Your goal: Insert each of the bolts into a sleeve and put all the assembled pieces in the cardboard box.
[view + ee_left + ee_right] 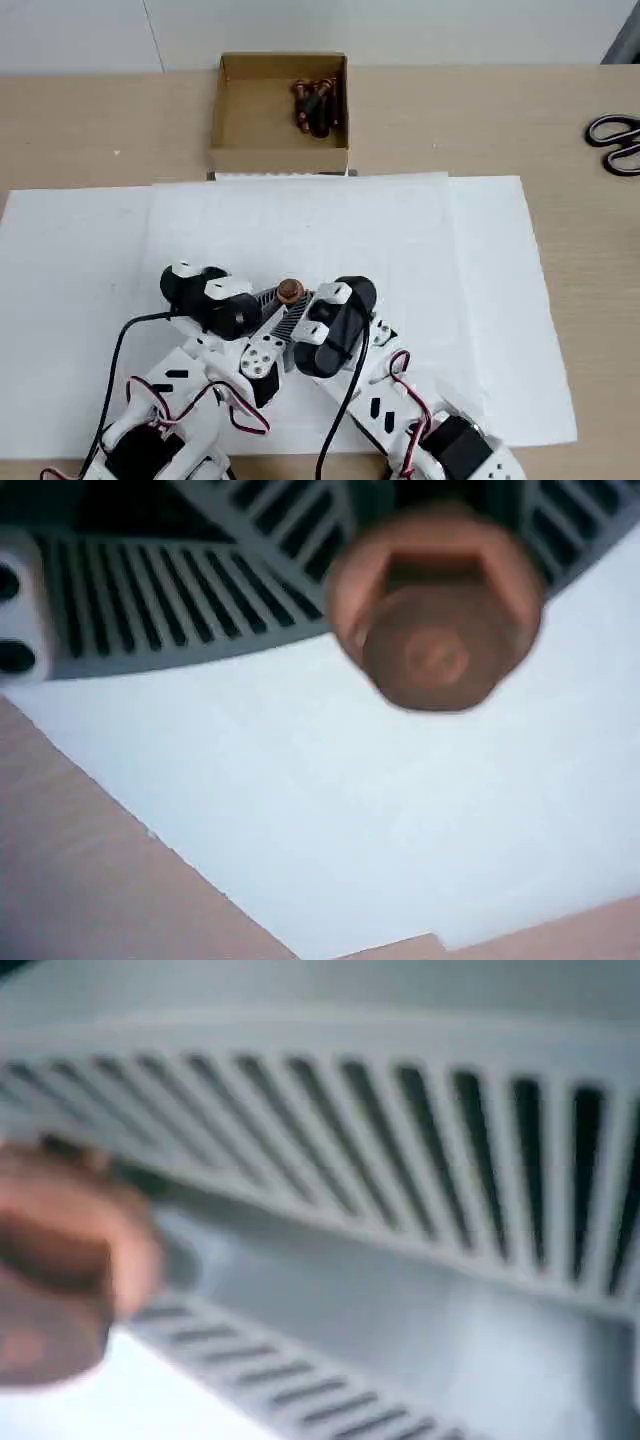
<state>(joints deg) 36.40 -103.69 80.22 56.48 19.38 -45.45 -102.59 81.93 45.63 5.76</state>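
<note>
A copper bolt (290,290) hangs low over the white sheet where the two arms meet. In the left wrist view its hexagonal head (435,630) faces the camera, and my left gripper (277,296) is shut on it with ribbed grey fingers (180,610) on both sides. My right gripper (298,304) closes in from the other side, its ribbed fingers (400,1160) beside the head of the same bolt. The cardboard box (232,110) stands at the table's far side, holding several copper assembled pieces (315,105) in its right corner.
A white sheet (450,280) covers most of the wooden table. Black-handled scissors (615,143) lie at the far right edge. Both arms' bases and cables crowd the near edge.
</note>
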